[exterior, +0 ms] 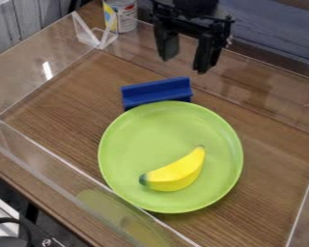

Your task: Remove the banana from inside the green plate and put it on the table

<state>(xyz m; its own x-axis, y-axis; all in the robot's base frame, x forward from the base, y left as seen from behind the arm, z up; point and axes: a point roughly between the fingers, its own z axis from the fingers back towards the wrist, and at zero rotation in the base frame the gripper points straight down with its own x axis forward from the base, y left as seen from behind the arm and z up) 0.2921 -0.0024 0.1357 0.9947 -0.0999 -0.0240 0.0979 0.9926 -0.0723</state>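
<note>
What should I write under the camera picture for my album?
Banana on a green plate, open claw above.
</note>
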